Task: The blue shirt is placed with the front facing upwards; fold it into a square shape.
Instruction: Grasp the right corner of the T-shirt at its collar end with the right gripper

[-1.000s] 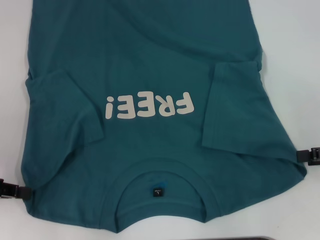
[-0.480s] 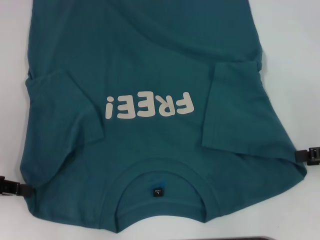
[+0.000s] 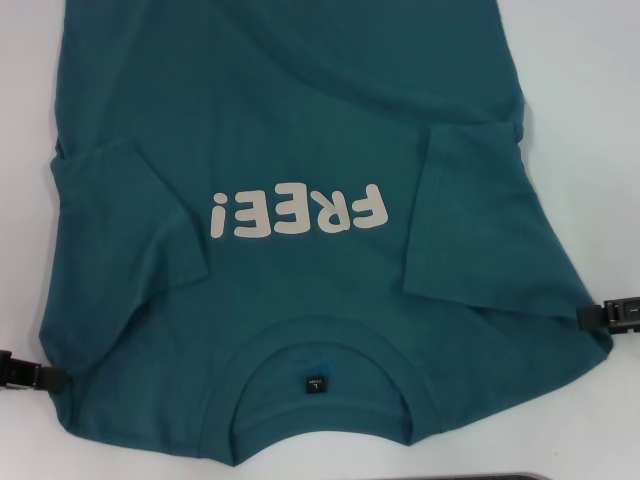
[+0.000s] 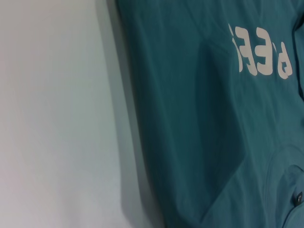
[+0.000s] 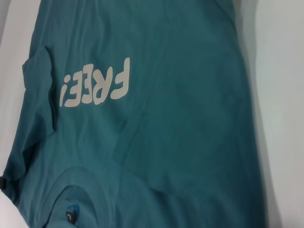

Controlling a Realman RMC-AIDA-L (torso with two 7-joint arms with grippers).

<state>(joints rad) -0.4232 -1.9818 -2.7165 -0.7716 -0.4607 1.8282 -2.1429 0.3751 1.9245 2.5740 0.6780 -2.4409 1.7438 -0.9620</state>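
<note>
Teal-blue cotton fills nearly the whole head view: the blue shirt (image 3: 300, 130) lies front up on a white table (image 3: 590, 100), collar toward the robot.

Nearest, at 6 o'clock, sits the ribbed collar (image 3: 325, 335) with a small black neck label (image 3: 314, 383) inside it.

At 8 o'clock the left gripper (image 3: 30, 375) touches the shirt's shoulder edge. At 4 o'clock the right gripper (image 3: 612, 316) does the same on the other shoulder. Only dark tips of each show at the edges of the view, and the left claw is shut, but I cannot tell whether it is already pinching cloth, or whether the right claw is wide, narrow, or already pinching cloth.

In the centre is the off-white "FREE!" print (image 3: 298, 212), upside down from the robot's side.

Flanking it, both short sleeves are folded inward onto the chest: the left sleeve (image 3: 125, 215) at 9 o'clock, the right sleeve (image 3: 460, 210) at 3 o'clock.

Beyond, toward 12 o'clock, the body of the shirt runs on out of view, with soft creases.

As a judgement, the task is at an early stage. The sleeves are tucked, but the long body is not yet folded, so the lengthwise folds that make a square remain.
</note>
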